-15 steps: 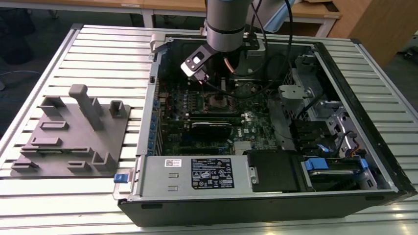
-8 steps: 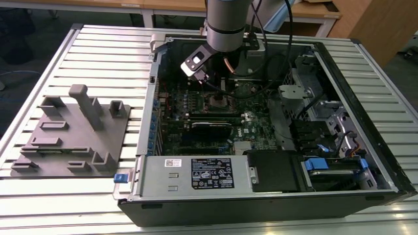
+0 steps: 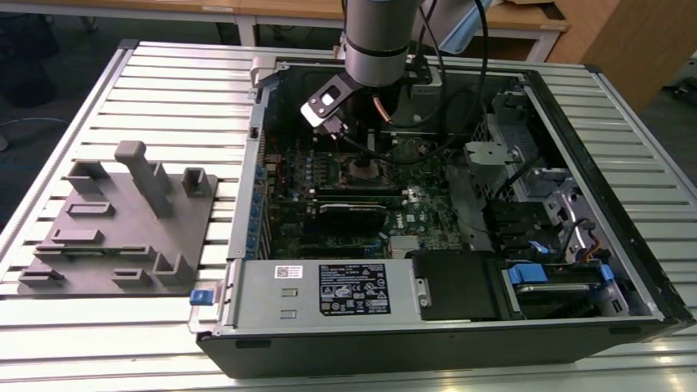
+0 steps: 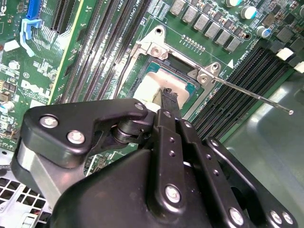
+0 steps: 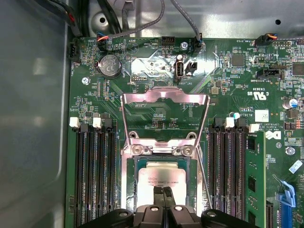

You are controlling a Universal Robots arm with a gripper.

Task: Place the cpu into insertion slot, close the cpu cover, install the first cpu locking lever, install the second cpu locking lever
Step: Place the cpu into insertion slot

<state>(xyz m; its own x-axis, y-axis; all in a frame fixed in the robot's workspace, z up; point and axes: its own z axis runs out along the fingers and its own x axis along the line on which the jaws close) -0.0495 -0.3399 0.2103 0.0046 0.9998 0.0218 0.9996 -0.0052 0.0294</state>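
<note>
The cpu (image 5: 164,176) lies flat in the insertion slot (image 5: 190,183) on the green motherboard, its silvery top facing up. Above it the cpu cover (image 5: 164,96) stands swung open, and the board shows through its window. My gripper (image 5: 164,191) is shut, with both narrow fingertips pressed together right over the cpu's near edge; whether they touch it I cannot tell. In the second wrist view the gripper (image 4: 168,93) tip sits at the cpu (image 4: 154,84). A thin locking lever (image 4: 256,97) sticks out free beside the socket. In the exterior view the gripper (image 3: 348,139) reaches down into the case above the slot (image 3: 365,171).
Long black memory slots (image 5: 92,175) flank the socket on both sides. The open computer case (image 3: 566,122) walls surround the board, with cables and a drive cage at the exterior view's right. A grey fixture plate (image 3: 120,229) lies on the slatted table at the left.
</note>
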